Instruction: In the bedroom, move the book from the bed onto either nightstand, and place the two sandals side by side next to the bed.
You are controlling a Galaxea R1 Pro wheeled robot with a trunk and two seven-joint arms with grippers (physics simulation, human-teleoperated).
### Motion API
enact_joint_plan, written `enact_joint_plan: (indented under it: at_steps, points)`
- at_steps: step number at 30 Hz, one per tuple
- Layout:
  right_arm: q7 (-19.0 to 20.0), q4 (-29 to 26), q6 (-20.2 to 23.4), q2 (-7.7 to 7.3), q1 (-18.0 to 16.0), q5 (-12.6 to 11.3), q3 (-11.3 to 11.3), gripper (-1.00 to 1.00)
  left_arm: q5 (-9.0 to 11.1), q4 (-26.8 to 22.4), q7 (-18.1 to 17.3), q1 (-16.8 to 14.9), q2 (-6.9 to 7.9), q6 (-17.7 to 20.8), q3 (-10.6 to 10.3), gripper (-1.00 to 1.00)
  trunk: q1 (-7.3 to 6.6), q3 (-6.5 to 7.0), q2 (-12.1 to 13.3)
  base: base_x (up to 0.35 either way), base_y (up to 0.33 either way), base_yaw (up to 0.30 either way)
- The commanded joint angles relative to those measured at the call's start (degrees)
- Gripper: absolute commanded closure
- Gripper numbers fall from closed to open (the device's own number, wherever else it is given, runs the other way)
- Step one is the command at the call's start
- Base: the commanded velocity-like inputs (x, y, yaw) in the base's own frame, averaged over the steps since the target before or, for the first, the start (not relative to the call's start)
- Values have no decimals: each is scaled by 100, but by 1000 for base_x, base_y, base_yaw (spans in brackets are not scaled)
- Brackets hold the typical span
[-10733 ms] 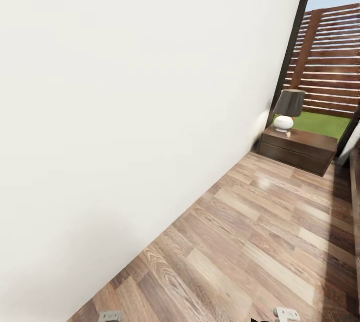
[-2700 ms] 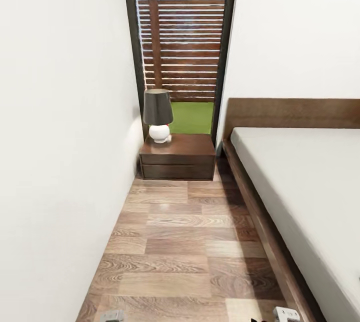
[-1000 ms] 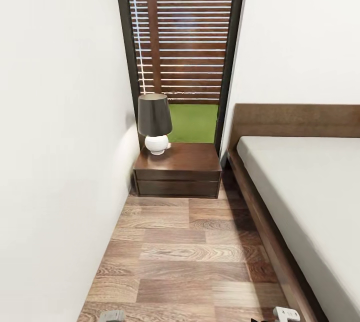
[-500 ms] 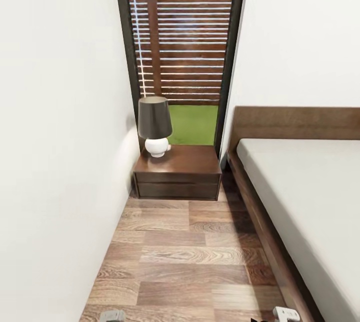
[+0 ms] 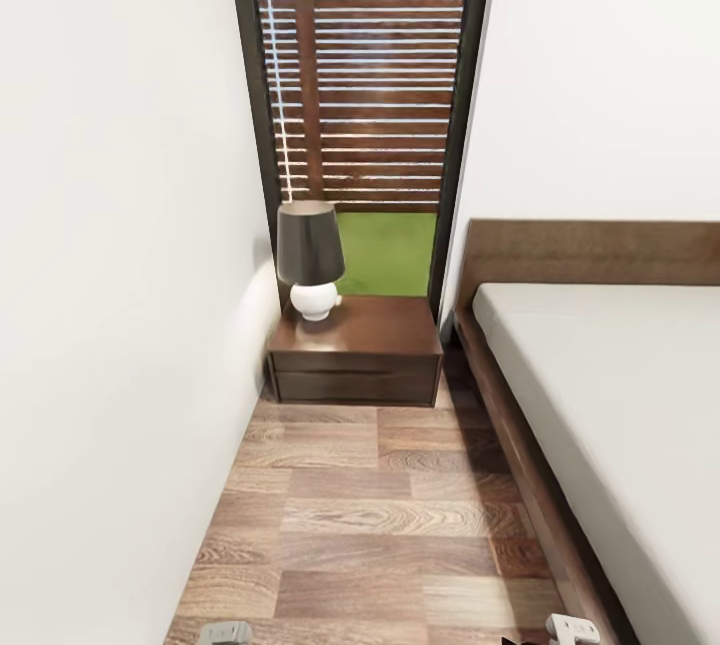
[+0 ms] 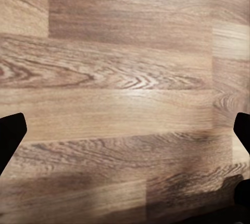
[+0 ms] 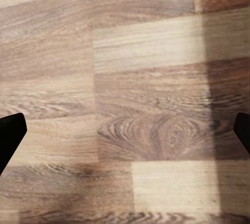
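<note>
while the robot faces down a narrow aisle of wood-plank floor between a white wall and the bed, the book and the sandals lie outside what these views take in, so where they are cannot be said from here. largest first: the bed has a plain white mattress on a dark wooden frame, with nothing on the stretch that shows. beyond it a tall dark-framed window looks onto a slatted fence and grass.

at the aisle's far end stands the nightstand, close by the bed's head corner – a drawer front that looks shut, contents hidden, and a glossy top bare but for a lamp at its wall-side back corner. the rest of that top looks like room enough for a thin paperback.

as a judgement, the book should be light and a bit floppy, best pinched at an edge near the spine; the flip-flops light and bendy, taken across the sole's edge.

each wrist view looks straight down at bare planks – the left gripper and right gripper both have fingers spread wide, holding nothing.
</note>
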Motion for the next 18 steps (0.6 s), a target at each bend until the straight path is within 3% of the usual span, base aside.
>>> enact_joint_plan:
  at_steps: [1, 18]
  points:
    - [16, 5, -23, 0, -4, 57, -49, -100, -61, 5, -10, -3, 2, -29, 42, -100, -23, 13, 39, 0, 0, 0]
    - [-5, 8, -6, 0, -4, 22, -57, -100, -61, 5, -10, -3, 2, -29, 42, -100, -397, 319, 721, 0, 0, 0]
